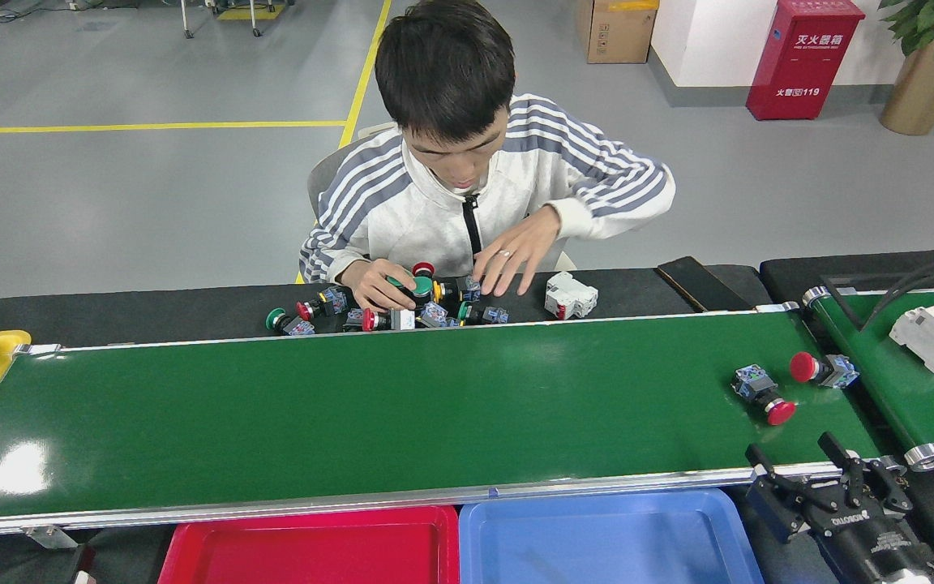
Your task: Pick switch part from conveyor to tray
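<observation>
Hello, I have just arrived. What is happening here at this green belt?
A seated person sorts a heap of push-button switches on the black table behind the conveyor. Two red-capped switch parts lie on the belt's right end, one nearer and one farther. The robot's right pincer hovers open at the belt's near edge, holding nothing. The red tray and blue tray hold no parts.

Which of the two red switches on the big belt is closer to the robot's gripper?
The red-capped switch with its cap pointing toward the right gripper. The other switch lies farther back at the conveyor's right end.
</observation>
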